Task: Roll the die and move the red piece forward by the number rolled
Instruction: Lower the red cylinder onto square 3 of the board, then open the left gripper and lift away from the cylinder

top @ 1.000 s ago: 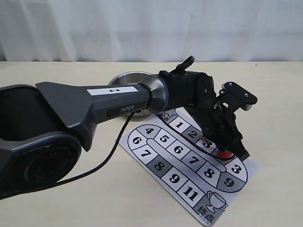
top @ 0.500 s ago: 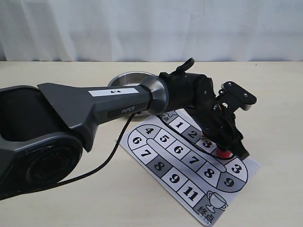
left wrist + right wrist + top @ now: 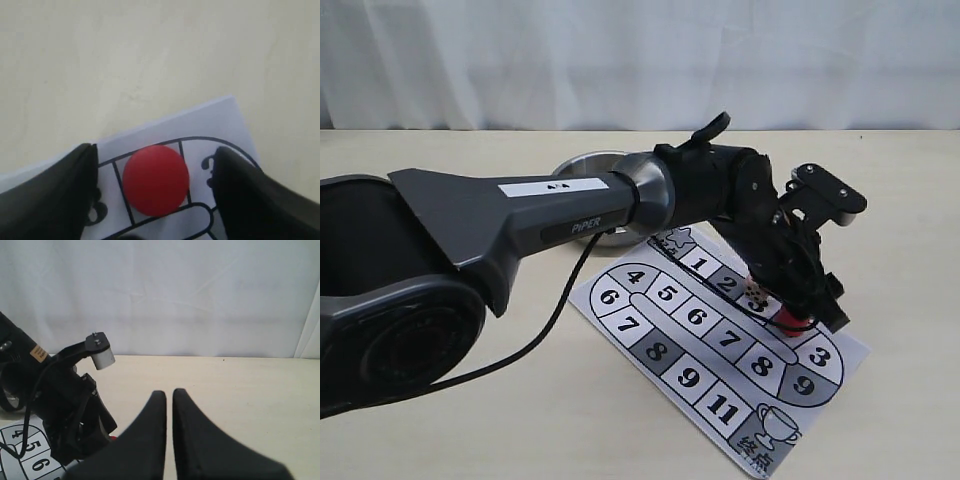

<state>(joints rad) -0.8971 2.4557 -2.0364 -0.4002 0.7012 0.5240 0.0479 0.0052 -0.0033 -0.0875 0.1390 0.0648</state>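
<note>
So the red piece (image 3: 791, 321) is mostly buried behind the left gripper (image 3: 804, 308) in the exterior view, with only a sliver of red showing. The die (image 3: 754, 293) is way too small to read its pips. The arm (image 3: 520, 215) covers most of the metal bowl (image 3: 582, 160), plus some squares of the board (image 3: 627, 325).

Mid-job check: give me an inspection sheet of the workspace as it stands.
Surface: pale table; numbered board lies flat on it.
Job's things: red piece upright on the board; die on the board close beside it, top face unreadable.
Clutter: metal bowl behind the left arm, partly hidden.
Tools: left tool open, straddling the red piece with a gap on each side; right tool shut, empty.
Cables: black cable loops from the left arm over the table by the board.
Surroundings: white curtain behind the table.
</note>
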